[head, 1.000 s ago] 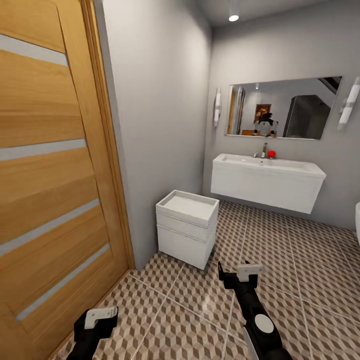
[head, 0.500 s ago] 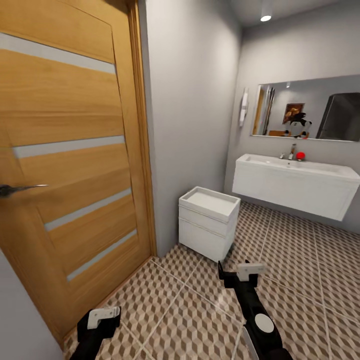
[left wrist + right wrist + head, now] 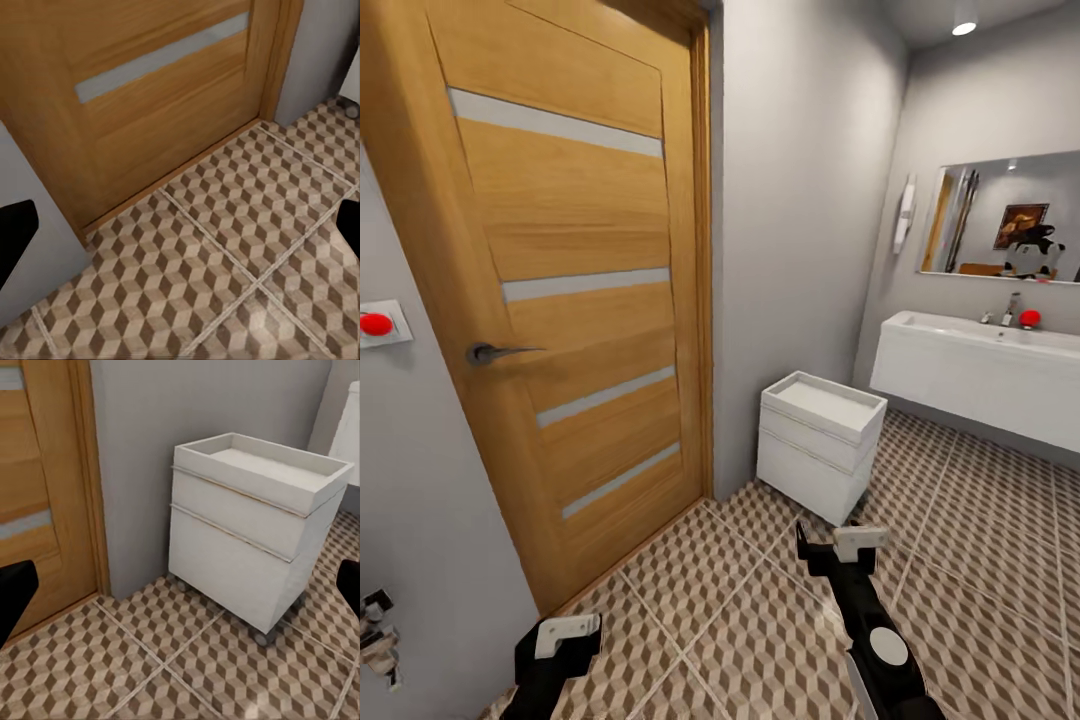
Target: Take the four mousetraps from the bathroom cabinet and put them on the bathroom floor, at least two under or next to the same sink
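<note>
The bathroom floor (image 3: 980,560) spreads under both arms. A wooden door (image 3: 570,300) stands shut at the left. The sink (image 3: 980,375) hangs on the far wall at right, a red object on its rim. A small white two-drawer unit (image 3: 818,443) has an empty top tray. The left gripper (image 3: 560,640) and right gripper (image 3: 840,550), both spread apart and holding nothing, hover low over the tiles.

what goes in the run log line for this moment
phase: in transit | in view: wooden door, white drawer unit, sink | left gripper: open, empty | right gripper: open, empty
</note>
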Motion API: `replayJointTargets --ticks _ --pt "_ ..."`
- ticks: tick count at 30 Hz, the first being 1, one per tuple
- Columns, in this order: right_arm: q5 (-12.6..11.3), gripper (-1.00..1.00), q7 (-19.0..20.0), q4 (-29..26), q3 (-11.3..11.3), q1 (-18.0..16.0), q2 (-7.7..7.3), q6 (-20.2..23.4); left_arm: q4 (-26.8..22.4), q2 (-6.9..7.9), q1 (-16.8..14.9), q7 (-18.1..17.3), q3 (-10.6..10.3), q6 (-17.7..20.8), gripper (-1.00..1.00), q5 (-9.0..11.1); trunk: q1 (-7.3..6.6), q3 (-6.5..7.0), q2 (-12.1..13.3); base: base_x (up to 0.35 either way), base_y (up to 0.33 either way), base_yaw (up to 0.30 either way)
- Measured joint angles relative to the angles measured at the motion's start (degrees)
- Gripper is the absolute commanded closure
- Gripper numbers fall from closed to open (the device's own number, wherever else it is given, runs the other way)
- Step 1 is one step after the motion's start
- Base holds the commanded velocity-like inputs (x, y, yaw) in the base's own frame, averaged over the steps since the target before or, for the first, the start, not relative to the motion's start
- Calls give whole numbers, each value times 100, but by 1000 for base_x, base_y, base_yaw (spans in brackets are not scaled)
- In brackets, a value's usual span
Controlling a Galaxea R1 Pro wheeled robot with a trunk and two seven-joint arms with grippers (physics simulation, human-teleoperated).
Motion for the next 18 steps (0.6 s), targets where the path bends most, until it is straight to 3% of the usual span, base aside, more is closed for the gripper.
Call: replayJointTargets --ticks 18 --pt "0 -100 0 0 -9 0 0 -5 -13 0 0 0 0 0 -100 -7 0 0 0 -2 0 292"
